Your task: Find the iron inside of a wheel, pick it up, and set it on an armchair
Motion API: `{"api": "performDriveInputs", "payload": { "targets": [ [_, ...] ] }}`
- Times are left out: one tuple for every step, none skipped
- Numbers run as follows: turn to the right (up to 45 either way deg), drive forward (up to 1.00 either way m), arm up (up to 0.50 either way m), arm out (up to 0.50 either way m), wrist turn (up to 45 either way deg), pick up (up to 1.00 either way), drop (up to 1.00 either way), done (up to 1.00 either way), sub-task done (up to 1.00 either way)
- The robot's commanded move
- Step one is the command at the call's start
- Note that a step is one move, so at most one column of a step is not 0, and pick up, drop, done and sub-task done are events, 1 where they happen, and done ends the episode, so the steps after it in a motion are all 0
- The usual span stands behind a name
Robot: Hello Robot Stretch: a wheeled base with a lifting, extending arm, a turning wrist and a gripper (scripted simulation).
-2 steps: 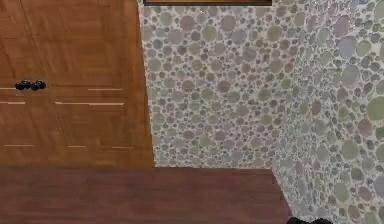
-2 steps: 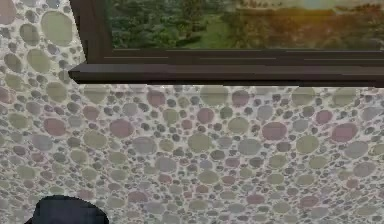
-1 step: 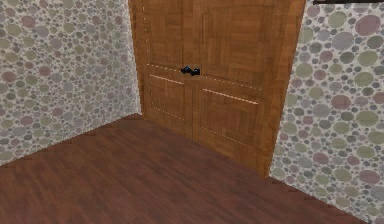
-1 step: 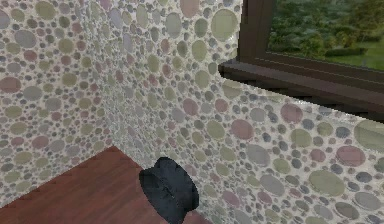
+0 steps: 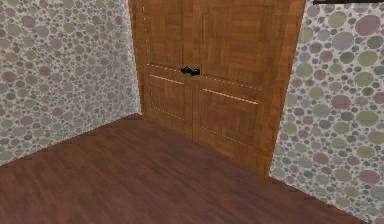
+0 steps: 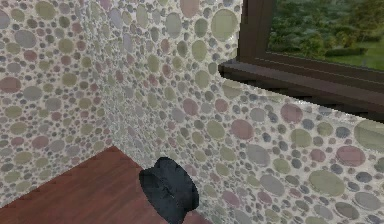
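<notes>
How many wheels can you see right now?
1: a dark wheel on the wooden floor by the spotted wall, at the arm side view's bottom edge. Others may lie beyond the views.

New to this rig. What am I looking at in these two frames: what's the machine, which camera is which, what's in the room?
The machine is a Stretch: a wheeled base with one arm that lifts and extends and a two-finger gripper, here in a simulated house, so both pictures are renders.

The forward view comes from a camera on the robot that looks ahead and somewhat down. It shows a wooden double door with dark handles, spotted wallpapered walls on both sides and a dark wooden floor.

The arm side view comes from a camera on the robot's body that looks out to the side where the arm reaches. It shows a room corner with the same wallpaper, a dark-framed window with greenery outside, and a dark round thing on the floor by the wall. That may be the wheel from the task; whether an iron sits inside cannot be told.
</notes>
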Motion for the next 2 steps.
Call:
{"api": "performDriveInputs", "payload": {
  "targets": [
    [0.0,0.0,0.0,0.42,0.0,0.0,0.0,0.0,0.0],
    [0.0,0.0,0.0,0.0,45.0,0.0,0.0,0.0,0.0]
  ]
}}
